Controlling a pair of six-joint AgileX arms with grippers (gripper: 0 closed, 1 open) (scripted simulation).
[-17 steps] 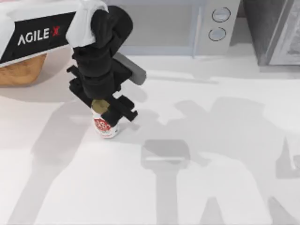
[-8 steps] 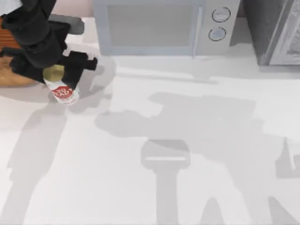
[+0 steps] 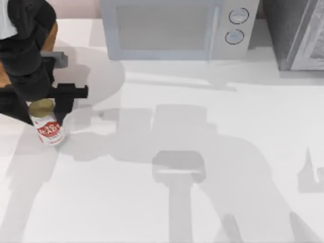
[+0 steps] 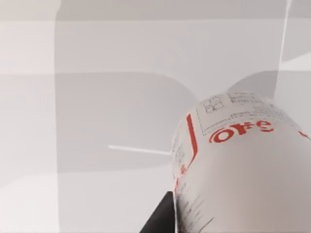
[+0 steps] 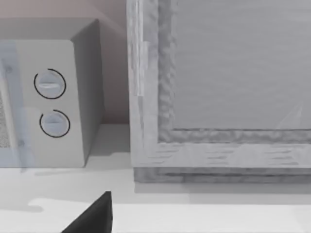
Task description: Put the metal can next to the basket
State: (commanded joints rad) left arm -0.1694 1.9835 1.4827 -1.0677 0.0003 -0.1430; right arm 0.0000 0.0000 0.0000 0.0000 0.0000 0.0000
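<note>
A: Left gripper (image 3: pixel 44 107) holds the metal can (image 3: pixel 48 129) by its upper body, just under the dull gold top, at the far left of the counter (image 3: pixel 202 152). The jaws press on the can's 2 sides.

B: Is the can down on the counter?

A: I cannot tell. It stands upright, and a shadow sits tight beside its base. In the left wrist view the white label with red lettering (image 4: pixel 243 160) fills the near side, with bare counter beyond.

B: And the basket?

A: A sliver of orange-brown wicker (image 3: pixel 52 35) peeks out behind the arm at the left edge, near the can but apart from it.

B: How will the can handle?

A: Judging by looks: rigid, light, smooth-walled, so it could slip or twist in a loose pinch. A hold across the middle of the cylinder seems safest, since it is narrow and could tip.

B: The other arm?

A: Right arm is parked, facing the microwave (image 5: pixel 48 97).
</note>
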